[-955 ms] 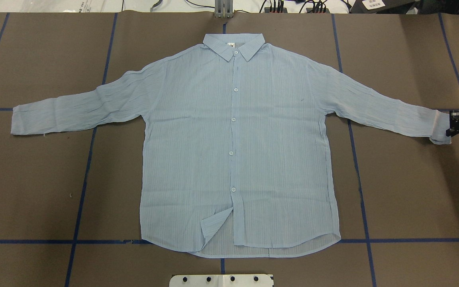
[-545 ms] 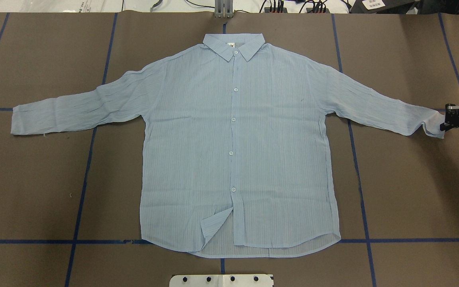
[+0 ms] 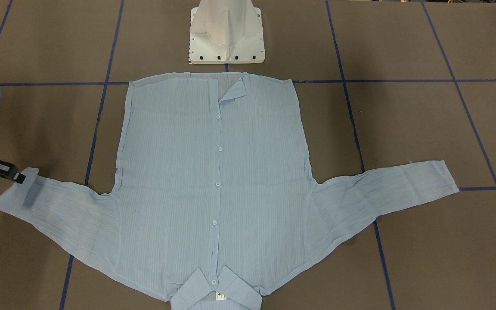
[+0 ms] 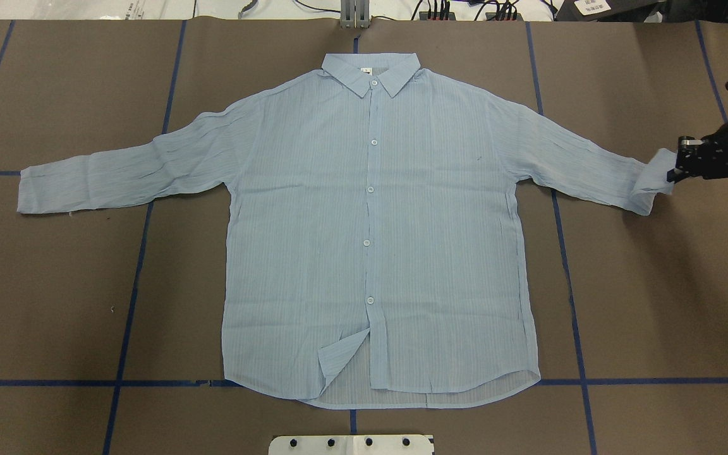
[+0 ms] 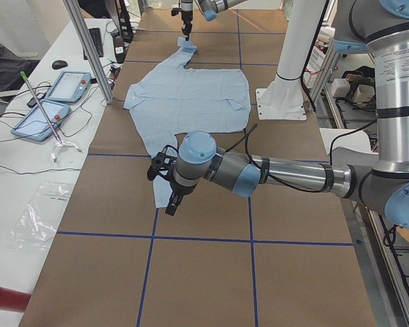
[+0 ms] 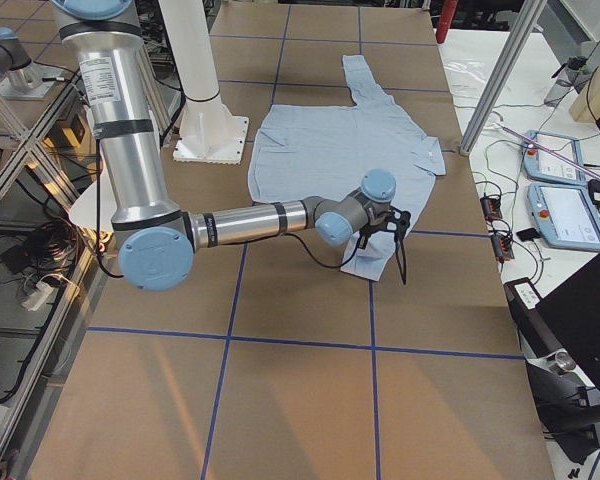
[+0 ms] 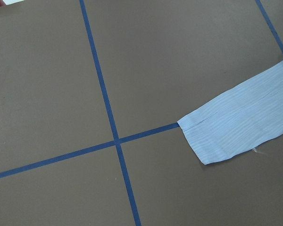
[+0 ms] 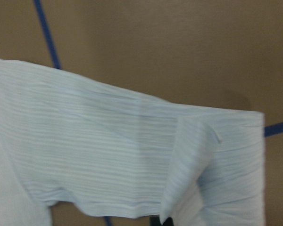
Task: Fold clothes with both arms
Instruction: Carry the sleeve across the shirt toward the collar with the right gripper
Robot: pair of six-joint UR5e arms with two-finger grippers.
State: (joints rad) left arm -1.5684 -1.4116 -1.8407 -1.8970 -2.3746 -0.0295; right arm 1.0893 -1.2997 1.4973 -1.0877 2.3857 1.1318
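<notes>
Left gripper (image 5: 170, 206): seen only in the left side view, raised over the table (image 4: 54, 303) near its left end. Whether its fingers are spread or pressed together cannot be told.
Left cuff (image 7: 212, 136): flat on the table near the left end, untouched. The left wrist camera looks down on it from above.
Shirt (image 4: 440, 240): face up and buttoned at the table's centre, with the collar (image 4: 370, 69) toward the far edge and the hem toward the robot's edge. Both sleeves are spread toward the ends, and one lower front corner is turned back.
Right sleeve (image 4: 579, 167): its long axis runs from the shoulder out toward the right end, slanting slightly toward the robot's edge.
Right cuff (image 4: 655, 180): lifted off the table and doubled back over the sleeve.
Right gripper (image 4: 673, 174): pinching the right cuff at its outer edge. A shadow shows dark on the thin cloth in the front view.
Governing relation: the shirt body lies to the left of the right gripper, along the sleeve's own axis. In my judgement the fold must travel inward on that line. The right arm is nearer this sleeve; the left arm is nearer the left cuff and does not hold it.
Change: one second ago the right cuff lay nearly flat, further toward the right end. It has since been raised and carried inward and slightly toward the far edge. The rest of the shirt is unmoved.
</notes>
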